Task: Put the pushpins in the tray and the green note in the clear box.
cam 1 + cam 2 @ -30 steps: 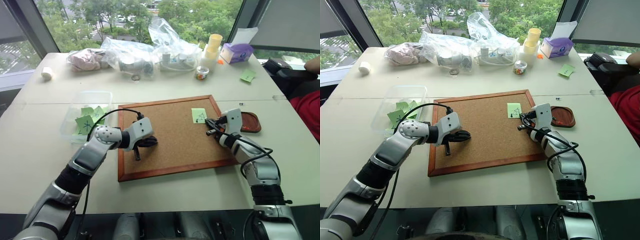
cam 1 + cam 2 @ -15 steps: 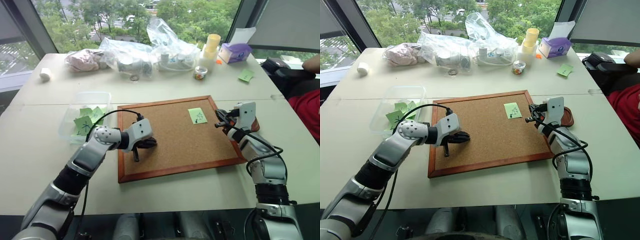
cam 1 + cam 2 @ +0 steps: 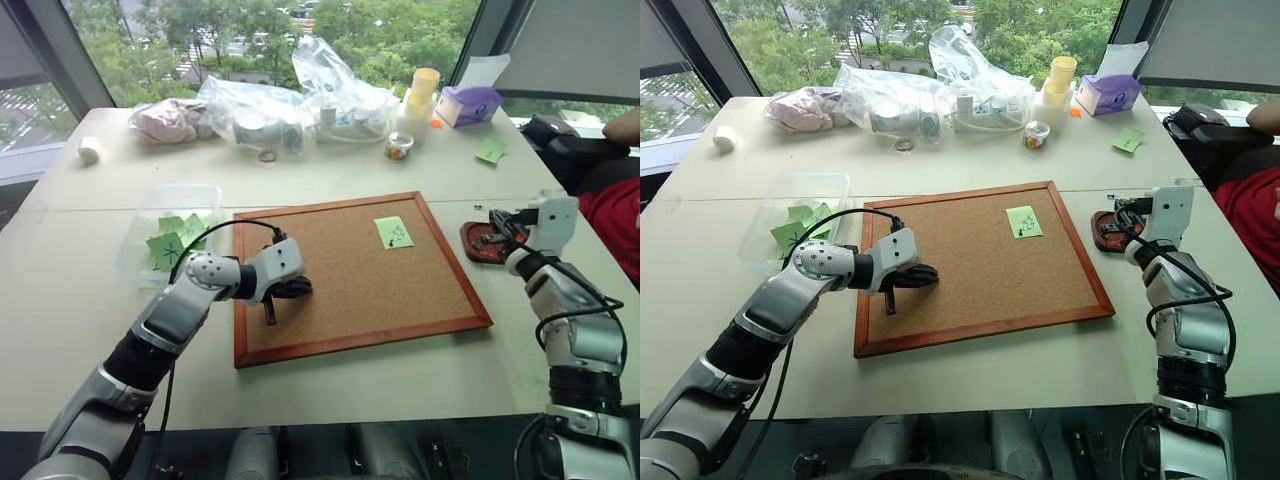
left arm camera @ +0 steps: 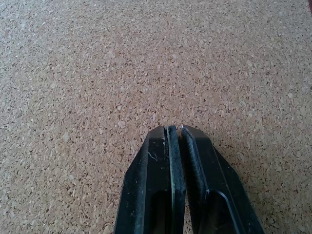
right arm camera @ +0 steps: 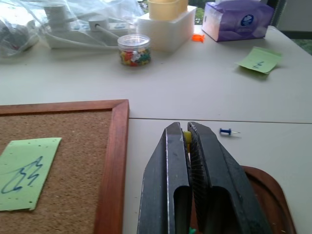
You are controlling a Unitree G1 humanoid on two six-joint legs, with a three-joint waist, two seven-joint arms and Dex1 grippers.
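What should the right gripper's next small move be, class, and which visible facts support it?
Probably open over the tray. The right gripper is shut on a small yellow piece, apparently a pushpin, and the tray's reddish rim lies just beneath its fingers. Releasing there should drop the pin in; lowering slightly first might keep it from bouncing out.

We find no word, brand or number that we can read. The pale green square sticky note (image 5: pixel 27 171) on the cork carries only a thin blue scribble, and the purple cardboard tissue box (image 5: pixel 237 19) bears a small round blue mark too blurred to make out
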